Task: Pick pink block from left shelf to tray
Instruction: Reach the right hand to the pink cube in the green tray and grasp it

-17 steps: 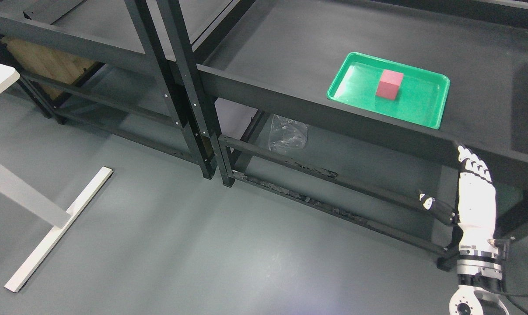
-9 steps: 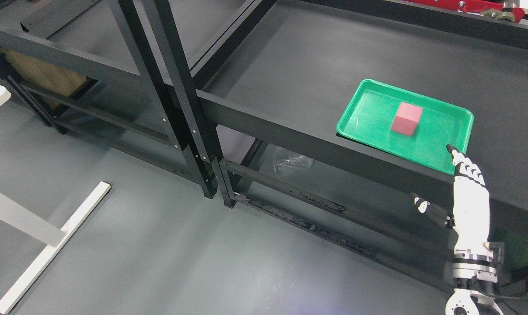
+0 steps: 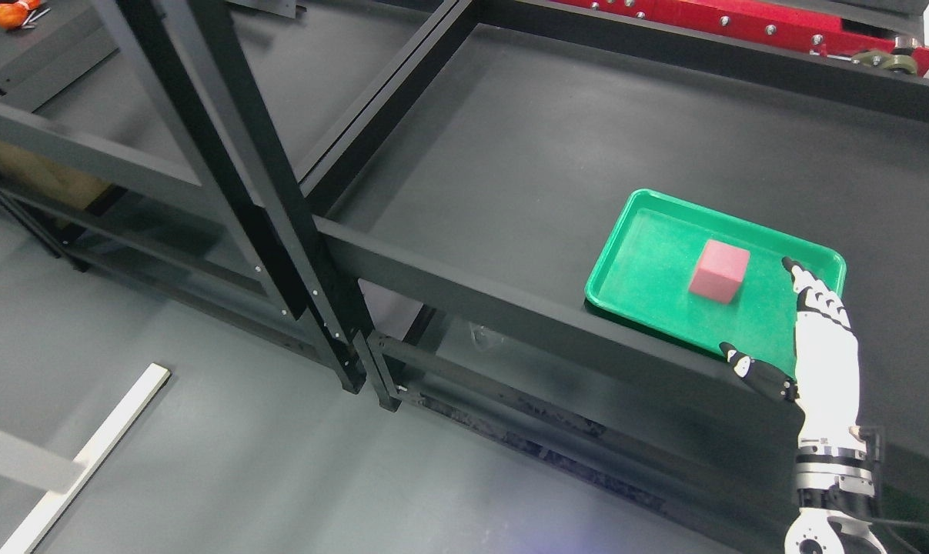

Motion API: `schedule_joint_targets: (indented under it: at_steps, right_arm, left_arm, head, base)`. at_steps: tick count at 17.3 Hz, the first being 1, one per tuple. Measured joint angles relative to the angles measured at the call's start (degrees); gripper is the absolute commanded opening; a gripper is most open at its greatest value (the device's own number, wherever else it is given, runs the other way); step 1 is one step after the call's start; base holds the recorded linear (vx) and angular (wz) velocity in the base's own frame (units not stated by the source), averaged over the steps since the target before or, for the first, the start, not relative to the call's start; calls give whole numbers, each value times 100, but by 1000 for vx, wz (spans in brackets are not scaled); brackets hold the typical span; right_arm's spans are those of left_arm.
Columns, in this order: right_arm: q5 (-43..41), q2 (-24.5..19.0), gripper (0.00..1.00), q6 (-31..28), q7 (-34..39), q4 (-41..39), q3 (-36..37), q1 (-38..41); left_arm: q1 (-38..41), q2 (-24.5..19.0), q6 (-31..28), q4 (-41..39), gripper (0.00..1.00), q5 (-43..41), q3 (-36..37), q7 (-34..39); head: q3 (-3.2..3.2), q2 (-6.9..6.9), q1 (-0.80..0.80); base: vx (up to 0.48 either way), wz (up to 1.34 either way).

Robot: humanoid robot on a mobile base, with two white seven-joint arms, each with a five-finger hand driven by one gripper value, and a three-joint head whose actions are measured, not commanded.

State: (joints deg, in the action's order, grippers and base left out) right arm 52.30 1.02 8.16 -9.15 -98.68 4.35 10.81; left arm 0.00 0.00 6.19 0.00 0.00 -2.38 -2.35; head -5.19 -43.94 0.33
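Note:
A pink block (image 3: 719, 270) sits upright inside a green tray (image 3: 633, 269) on the dark shelf surface at the right of the head view. My right hand (image 3: 787, 331) rises from the lower right edge, white with black fingertips, overlapping the tray's near right corner. Its fingers are stretched out flat and its thumb points left; it holds nothing. The block stands a short way left of the fingertips, apart from them. My left arm does not show.
Black shelf uprights (image 3: 272, 231) and a front rail (image 3: 464, 296) cross the picture. A red bar (image 3: 749, 23) runs along the top right. A white table foot (image 3: 87, 454) lies on the grey floor at the lower left.
The whole picture has shifted, so the camera has moved: tray and block now show lower and nearer. My right hand now overlaps the tray's near corner, still stretched out flat.

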Motion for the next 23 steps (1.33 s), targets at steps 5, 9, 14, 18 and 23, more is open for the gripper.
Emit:
schedule_joint_targets:
  at_steps: [5, 9, 14, 18, 23]
  right_arm:
    - [0, 83, 100, -223, 787, 12, 18, -19]
    - [8, 223, 99, -315, 1294, 48, 87, -28]
    - [13, 446, 99, -380, 1756, 102, 166, 27]
    - [13, 622, 99, -397, 1944, 127, 190, 182]
    - [12, 781, 99, -359, 2010, 157, 186, 313]
  left_arm:
    - [1, 0, 0, 0, 100, 0, 0, 0]
    - [1, 0, 0, 0, 100, 0, 1, 0]
    - [0, 0, 0, 0, 100, 0, 1, 0]
    - [0, 0, 0, 0, 100, 0, 1, 0]
    - [1, 0, 0, 0, 100, 0, 1, 0]
  head:
    - [0, 0, 0]
    - [0, 0, 0]
    - [0, 0, 0]
    - [0, 0, 0]
    - [0, 0, 0]
  base:
    - [211, -41]
    - [187, -11]
    - [152, 3]
    - [109, -1]
    - [57, 0]
